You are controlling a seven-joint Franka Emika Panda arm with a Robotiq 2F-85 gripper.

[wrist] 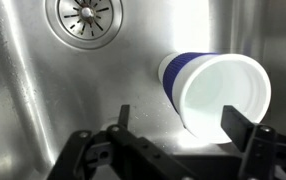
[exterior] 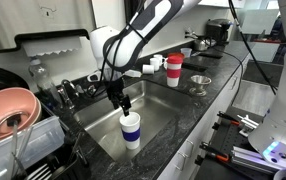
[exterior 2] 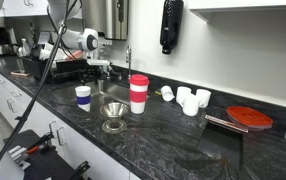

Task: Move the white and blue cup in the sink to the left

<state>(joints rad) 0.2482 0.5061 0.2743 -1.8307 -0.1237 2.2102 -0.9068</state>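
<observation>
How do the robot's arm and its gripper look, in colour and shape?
The arm has rounded white segments joined by black parts. The gripper is black and angular, with two flat black fingers on a dark linkage frame. No markings can be read.

wrist view: drain (wrist: 84, 18) cut off by top edge | gripper (wrist: 180, 118) finger hid part of white and blue cup (wrist: 215, 92) rim | exterior view: pink bowl (exterior: 8, 112) cut off at left edge

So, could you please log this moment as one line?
stage: pre-grasp | white and blue cup: upright in sink, not gripped | gripper: open, just above cup | fingers: spread, cup below in wrist view
</observation>
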